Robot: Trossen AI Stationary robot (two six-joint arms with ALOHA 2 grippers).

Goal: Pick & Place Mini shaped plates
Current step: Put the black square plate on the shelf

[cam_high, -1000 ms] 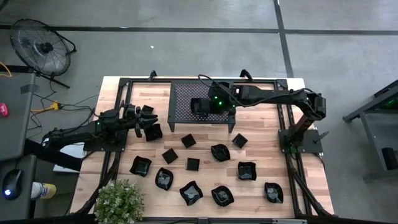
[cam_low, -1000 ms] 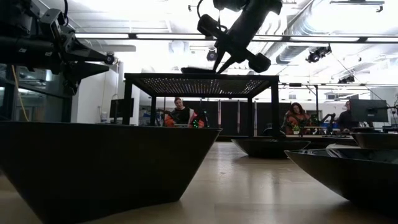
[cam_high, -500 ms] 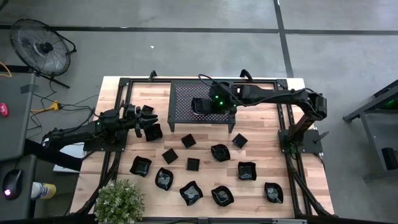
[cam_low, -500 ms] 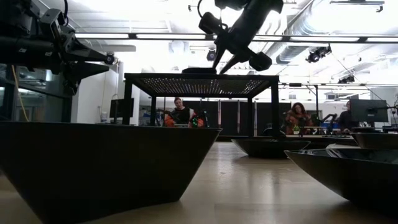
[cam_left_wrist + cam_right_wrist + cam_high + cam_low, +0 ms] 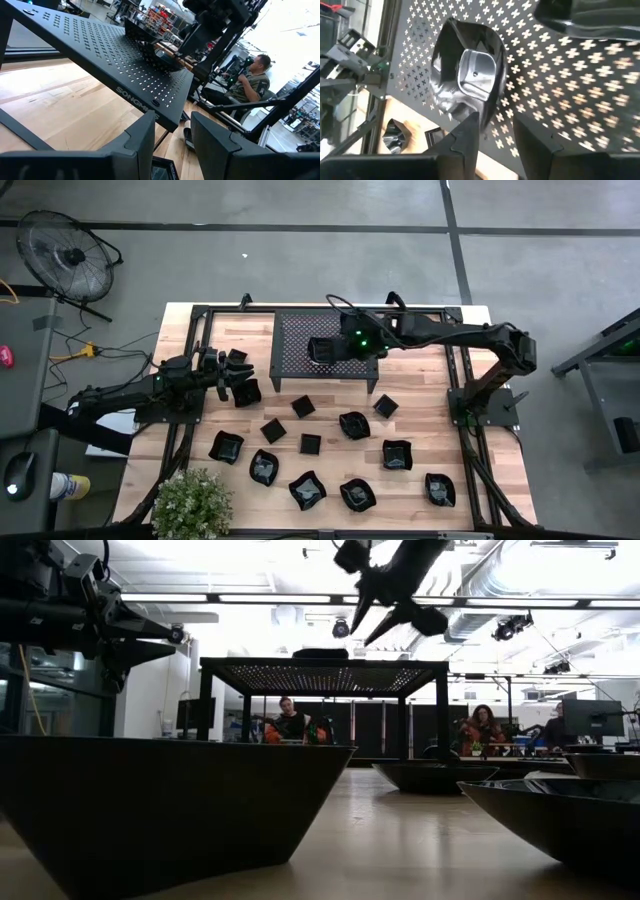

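One glossy black wavy-rimmed plate (image 5: 468, 80) rests base-down on the perforated rack (image 5: 300, 330), with another black plate beside it; it also shows in the high view (image 5: 320, 350) and the low view (image 5: 320, 653). My right gripper (image 5: 496, 122) hangs open above the rack, just to the right of that plate (image 5: 337, 352), clear of it (image 5: 361, 636). Several more black plates, square and wavy, lie on the wooden table (image 5: 352, 423). My left gripper (image 5: 238, 368) waits open near the table's left side, over a square plate (image 5: 246, 392); its fingers point at the rack (image 5: 172, 120).
The rack stands on four legs at the table's far middle (image 5: 320, 675). A potted plant (image 5: 190, 505) sits at the near left corner. A big dish (image 5: 170, 800) fills the low view's foreground. People sit at desks behind the table (image 5: 290, 722). Bare wood lies under the rack.
My right gripper has risen off the rack and drawn back a little toward the table's right edge. The wavy plate has stayed where it was on the rack.
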